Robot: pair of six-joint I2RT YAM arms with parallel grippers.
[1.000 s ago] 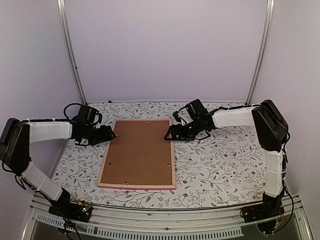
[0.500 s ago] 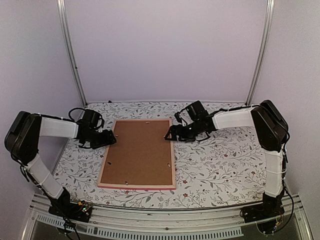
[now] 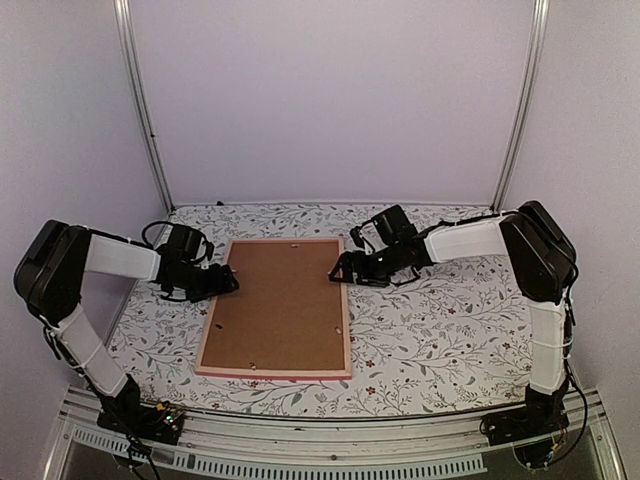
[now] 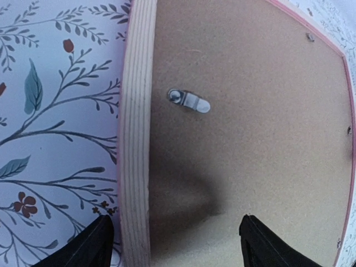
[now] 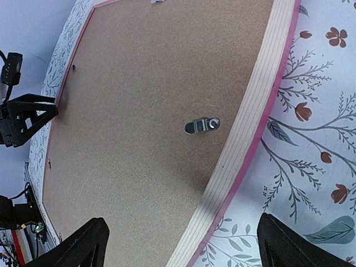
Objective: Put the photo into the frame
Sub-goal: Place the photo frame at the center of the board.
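Note:
The pink-edged frame (image 3: 207, 334) lies face down on the flowered table, and a brown backing board (image 3: 280, 305) fills it. The photo is hidden. My left gripper (image 3: 228, 282) is open over the frame's left rail (image 4: 136, 139), one finger outside it and one above the board, just short of a small metal clip (image 4: 189, 100). Open as well, my right gripper (image 3: 338, 272) straddles the right rail (image 5: 250, 128) near another clip (image 5: 202, 125). Neither gripper (image 4: 173, 222) (image 5: 182, 222) holds anything.
The flowered tablecloth (image 3: 440, 330) surrounds the frame on all sides. Several small clips dot the board's edges. White walls and two metal posts (image 3: 140, 100) close the back. The left gripper (image 5: 33, 114) shows across the board in the right wrist view.
My left arm has lowered its gripper over the frame's left rail. The right gripper has barely shifted. The frame has not moved.

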